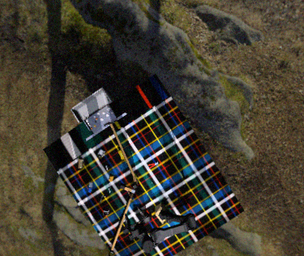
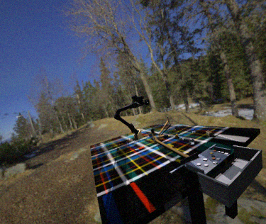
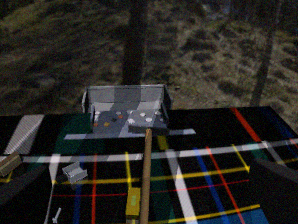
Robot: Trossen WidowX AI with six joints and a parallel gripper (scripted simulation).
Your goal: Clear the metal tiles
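Observation:
The steel bench plate (image 1: 100, 125) (image 2: 204, 168) (image 3: 106, 131) is at the table's far edge. Several small white and orange tiles (image 2: 205, 159) (image 3: 149, 120) are on it. The grey catch box (image 1: 92, 106) (image 2: 220, 189) (image 3: 127, 93) is beyond the plate; whether tiles lie inside is unclear. The long scraper (image 1: 123, 151) (image 2: 172, 148) (image 3: 146, 172) has its wooden handle along the table and its dark head at the plate's near part. My gripper (image 2: 146, 102) (image 3: 150, 167) is open and empty, raised well above the table, behind the handle.
A second wooden stick (image 1: 122, 223) lies left of the arm. A yellow block (image 1: 121, 155) (image 3: 133, 202) lies beside the scraper handle. A small grey tray (image 1: 101, 153) (image 3: 75, 173) and a wooden block (image 1: 80, 164) (image 3: 9, 164) lie farther left.

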